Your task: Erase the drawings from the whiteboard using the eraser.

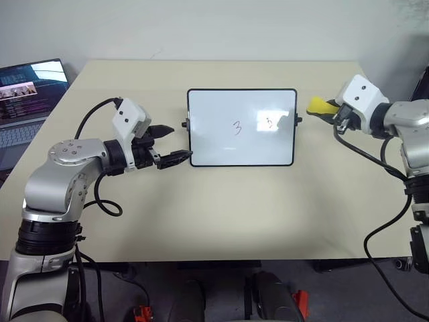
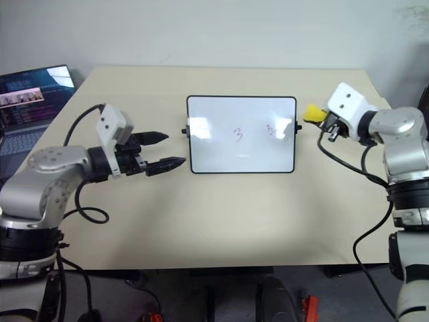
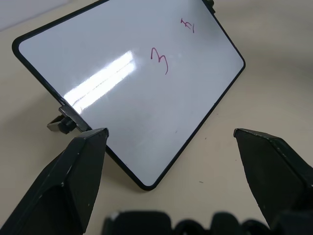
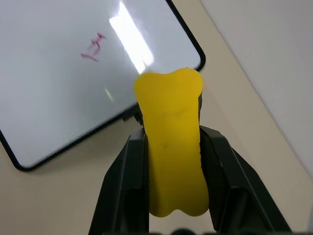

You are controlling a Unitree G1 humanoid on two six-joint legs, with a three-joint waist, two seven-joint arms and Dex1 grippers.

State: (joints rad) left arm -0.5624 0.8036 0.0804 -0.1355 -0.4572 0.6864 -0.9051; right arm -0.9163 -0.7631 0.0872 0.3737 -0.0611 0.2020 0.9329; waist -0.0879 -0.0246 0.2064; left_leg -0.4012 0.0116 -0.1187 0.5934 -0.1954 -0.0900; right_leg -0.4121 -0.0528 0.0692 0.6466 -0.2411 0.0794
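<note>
Small glossy white whiteboard (image 1: 242, 127) with thin black frame, rounded corners and black side knobs stands mid-way across the beige table (image 1: 221, 215), long side across the view; two red marker drawings (image 1: 236, 127) show on it: a "3" near the centre, a smaller squiggle toward the board's right side, partly washed out by glare in the head views; board's left part reads clean.

Right gripper (image 4: 171, 161): two black fingers clamped on the small yellow eraser (image 4: 171, 147), waisted bone-shaped block, gripped at its narrow middle; black underside not visible from here; eraser held in the air off the board's right short edge, just beside the right knob, not touching the board surface; gripper points in toward the board.

Left gripper (image 1: 169, 143): black fingers spread apart, nothing between them; sits at the board's left short edge near the lower left corner; lower fingertip looks right at the frame, contact can't be confirmed; left knob shows just past one finger in the left wrist view.

Open laptop (image 1: 27, 100) with lit screen at the table's far left, well apart from the board.
</note>
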